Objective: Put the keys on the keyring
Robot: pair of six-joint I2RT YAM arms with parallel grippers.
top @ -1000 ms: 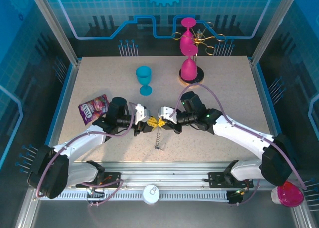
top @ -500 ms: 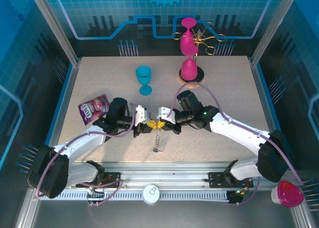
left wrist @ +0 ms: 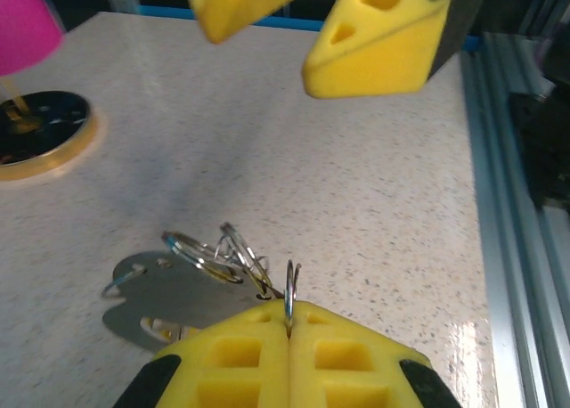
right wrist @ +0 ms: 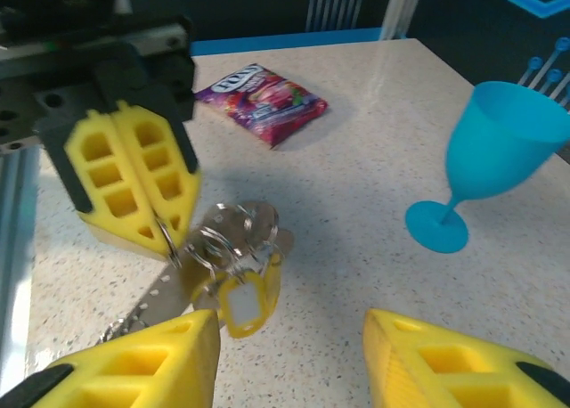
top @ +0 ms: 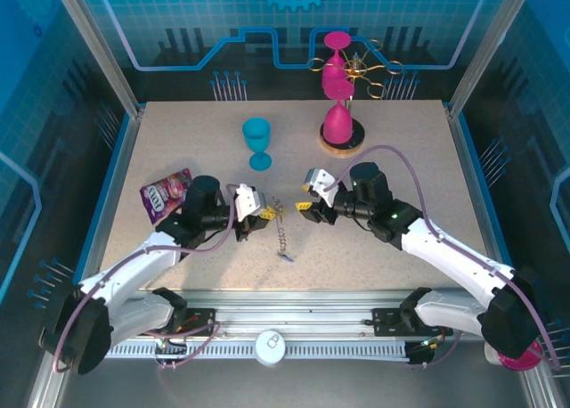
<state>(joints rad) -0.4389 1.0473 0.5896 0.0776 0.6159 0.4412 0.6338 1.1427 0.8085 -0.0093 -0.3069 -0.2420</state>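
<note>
Your left pincer (left wrist: 288,323) pinches the thin, probably slippery metal keyring (left wrist: 290,288) at lower centre (right pincer (right wrist: 289,332) gapes empty); take the light, yellow-headed silvery keys (right wrist: 242,303) by their heads.

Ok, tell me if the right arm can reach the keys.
Probably yes: the right gripper is open and faces the keys, nothing between; the left gripper pinches just the keyring beside them.

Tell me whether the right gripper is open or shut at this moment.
Open. In the right wrist view the right gripper has its yellow fingers well apart, with table showing between them and nothing held.
</note>
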